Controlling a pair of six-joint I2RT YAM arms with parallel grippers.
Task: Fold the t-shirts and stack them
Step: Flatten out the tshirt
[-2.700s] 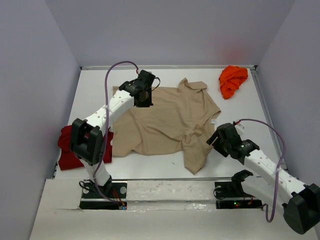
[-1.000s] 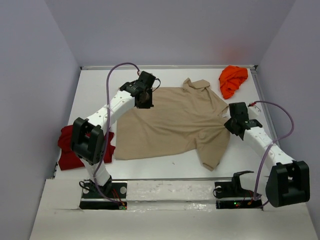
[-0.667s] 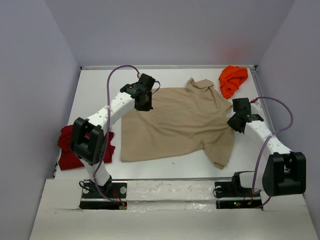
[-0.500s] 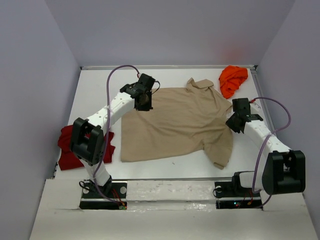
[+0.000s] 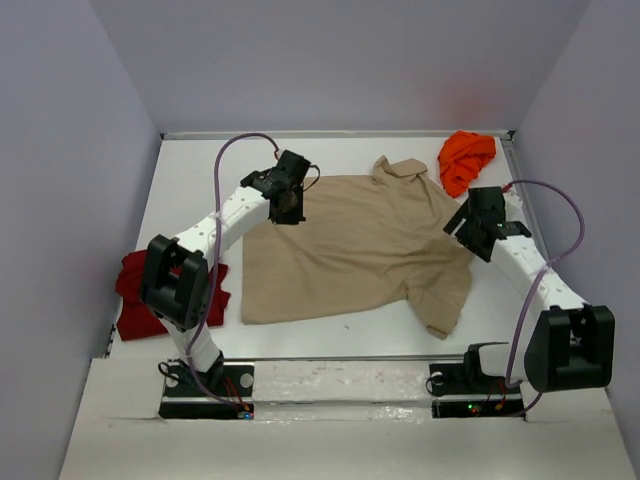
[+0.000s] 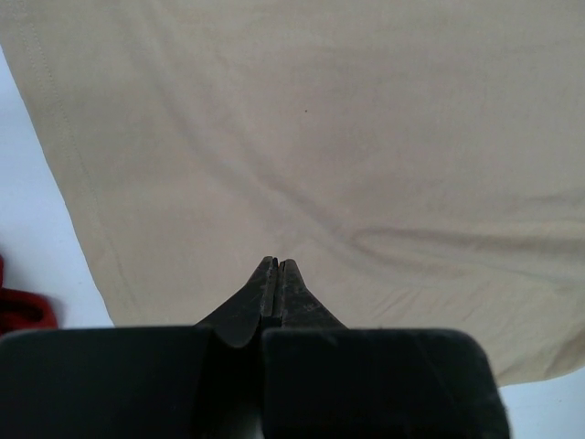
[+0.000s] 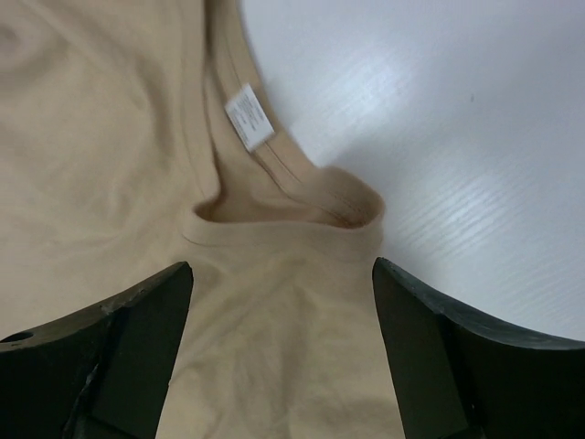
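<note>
Lifted, right end effector (image 7: 281,274) gapes above tan t-shirt (image 7: 91,137).

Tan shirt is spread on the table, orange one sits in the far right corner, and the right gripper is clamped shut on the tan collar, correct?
No: the right gripper is open. The right wrist view shows its fingers wide apart over the collar of the tan shirt. The rest holds.

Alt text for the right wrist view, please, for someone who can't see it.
The right gripper is open above a tan shirt, its jaws framing a hemmed opening with a small white label beside it. Bare white table fills the upper right.
</note>
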